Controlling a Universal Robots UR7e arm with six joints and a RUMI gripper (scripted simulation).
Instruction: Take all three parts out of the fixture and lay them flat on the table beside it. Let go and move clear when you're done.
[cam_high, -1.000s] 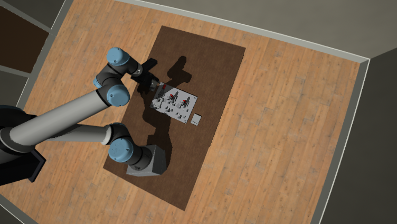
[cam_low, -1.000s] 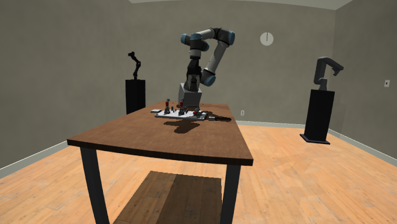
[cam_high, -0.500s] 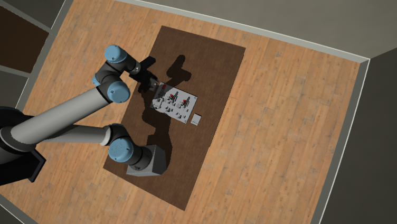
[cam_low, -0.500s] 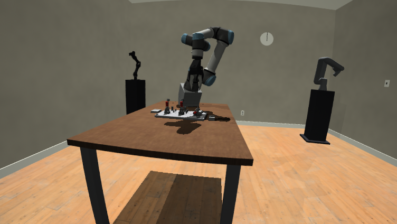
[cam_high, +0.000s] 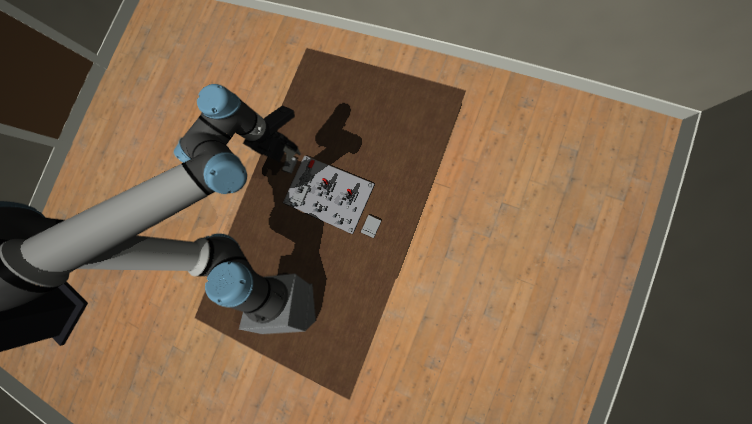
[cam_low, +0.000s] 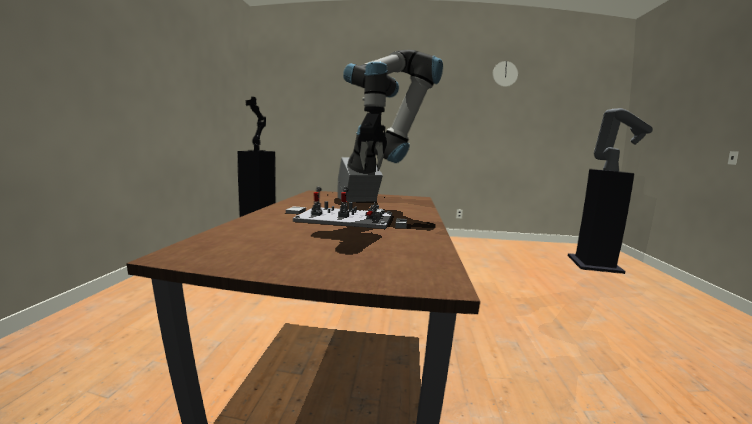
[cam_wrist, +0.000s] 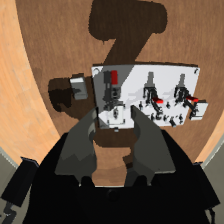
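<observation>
1. The hand (cam_wrist: 116, 131) hangs high above the near edge of the fixture (cam_wrist: 170, 82), a pale flat plate on the brown worktop (cam_wrist: 60, 35). It points straight down with its two fingers partly apart and nothing between them.
2. Seen from the wrist, the fixture's leftmost clamp (cam_wrist: 110, 87), with a red handle, stands just ahead of the hand and in line with the gap between the fingers.
3. The fixture's long side runs crosswise to the hand. Two more red-handled clamps (cam_wrist: 151, 95) stand further right along it.
4. A small grey part (cam_wrist: 78, 86) lies flat on the worktop just left of the fixture.
5. From above, a pale part (cam_high: 371, 225) lies flat off the fixture's opposite end.
6. What remains in the fixture is too small to tell.
</observation>
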